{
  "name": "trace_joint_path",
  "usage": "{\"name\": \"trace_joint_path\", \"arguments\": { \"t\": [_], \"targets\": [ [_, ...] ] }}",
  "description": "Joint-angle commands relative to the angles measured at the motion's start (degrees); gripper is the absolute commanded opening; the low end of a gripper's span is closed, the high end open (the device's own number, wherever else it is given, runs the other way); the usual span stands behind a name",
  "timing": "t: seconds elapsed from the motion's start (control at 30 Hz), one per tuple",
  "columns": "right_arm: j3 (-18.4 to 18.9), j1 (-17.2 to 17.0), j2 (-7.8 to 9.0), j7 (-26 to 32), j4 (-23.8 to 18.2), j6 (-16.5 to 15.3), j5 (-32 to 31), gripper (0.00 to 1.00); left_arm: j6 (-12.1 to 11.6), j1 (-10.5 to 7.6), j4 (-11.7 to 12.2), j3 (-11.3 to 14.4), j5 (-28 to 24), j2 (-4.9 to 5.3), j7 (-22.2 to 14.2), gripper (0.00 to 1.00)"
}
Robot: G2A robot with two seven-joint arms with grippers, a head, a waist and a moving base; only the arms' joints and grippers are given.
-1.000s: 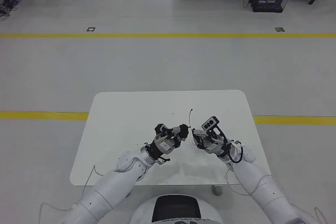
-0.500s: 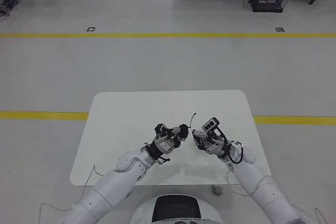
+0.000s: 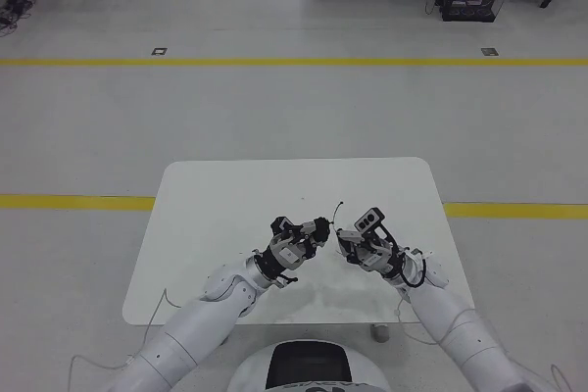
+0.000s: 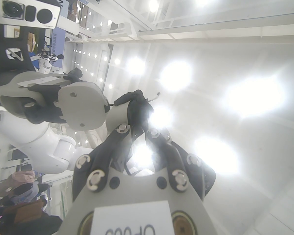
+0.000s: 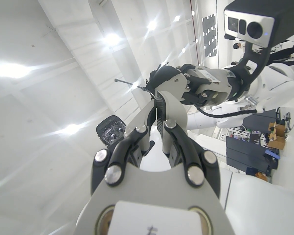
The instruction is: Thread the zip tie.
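Above the white rounded table (image 3: 225,196), a thin black plastic zip tie (image 5: 129,84) is held between two grippers set close together. The left gripper (image 3: 320,231) and right gripper (image 5: 156,99) are each clamped on it, with one end projecting free.

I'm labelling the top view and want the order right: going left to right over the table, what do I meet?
left hand → zip tie → right hand

Black zip tie (image 5: 129,83), white table (image 3: 225,196), grey right pincer (image 5: 156,98) (black ribbed pads (image 5: 159,106)), yellow floor stripes (image 3: 69,202)
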Motion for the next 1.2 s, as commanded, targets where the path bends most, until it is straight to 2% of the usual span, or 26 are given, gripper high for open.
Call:
{"name": "trace_joint_path", "arguments": {
  "t": [0.0,1.17],
  "targets": [
    [0.0,0.0,-0.03,0.0,0.1,0.1,-0.1,0.00,0.0,0.00,0.0,0.0,0.0,0.00,0.0,0.00],
    [-0.1,-0.3,-0.22,0.0,1.1,0.1,-0.3,0.00,0.0,0.00,0.0,0.0,0.0,0.00,0.0,0.00]
  ]
}}
